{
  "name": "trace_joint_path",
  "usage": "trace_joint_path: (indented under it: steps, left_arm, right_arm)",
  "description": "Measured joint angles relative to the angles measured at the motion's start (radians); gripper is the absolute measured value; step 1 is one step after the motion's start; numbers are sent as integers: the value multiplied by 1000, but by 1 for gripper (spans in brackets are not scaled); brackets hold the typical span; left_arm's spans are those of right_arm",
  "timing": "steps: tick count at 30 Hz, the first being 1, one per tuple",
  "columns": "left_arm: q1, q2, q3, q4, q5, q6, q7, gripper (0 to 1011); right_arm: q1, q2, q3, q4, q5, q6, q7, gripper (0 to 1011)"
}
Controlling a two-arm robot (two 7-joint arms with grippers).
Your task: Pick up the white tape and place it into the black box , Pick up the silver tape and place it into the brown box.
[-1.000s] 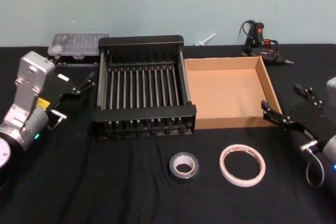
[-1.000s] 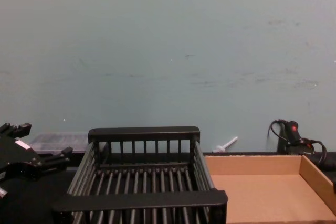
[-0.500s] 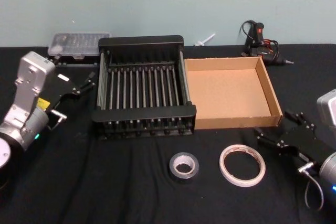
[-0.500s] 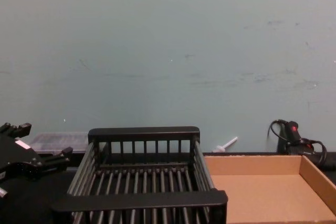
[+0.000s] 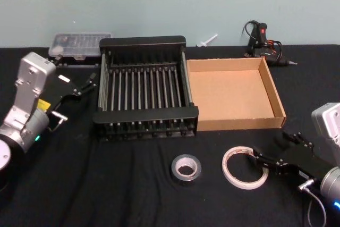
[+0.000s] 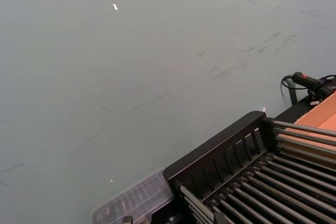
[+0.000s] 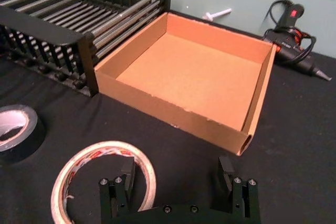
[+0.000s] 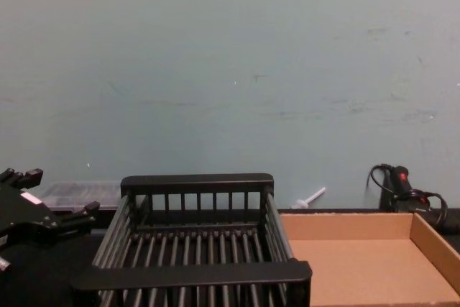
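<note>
The white tape lies flat on the black cloth, in front of the brown box. Left of it lies the silver tape, in front of the black box. My right gripper is open at the white tape's right edge. In the right wrist view my right gripper straddles the ring wall of the white tape, one finger over the hollow centre and one outside. The silver tape lies farther off. My left gripper is open and parked left of the black box.
A clear plastic parts case sits behind the black box at the back left. A glue gun with cables lies behind the brown box, and a white peg lies near the wall. Both boxes hold nothing.
My right gripper has moved from the brown box's front right corner, nearer and leftward, down onto the white tape's right edge. The left arm and both tapes have not moved.
</note>
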State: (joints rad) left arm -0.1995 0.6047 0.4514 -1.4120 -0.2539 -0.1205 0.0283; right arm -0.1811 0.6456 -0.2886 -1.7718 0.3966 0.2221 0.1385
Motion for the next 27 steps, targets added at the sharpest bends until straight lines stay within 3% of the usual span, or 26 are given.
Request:
trace_joint_path:
  steps: [27]
  left_arm:
    - [0, 0, 0, 0, 0, 0, 0, 1001]
  right_arm:
    - [-13, -47, 19, 20, -48, 54, 62, 1002]
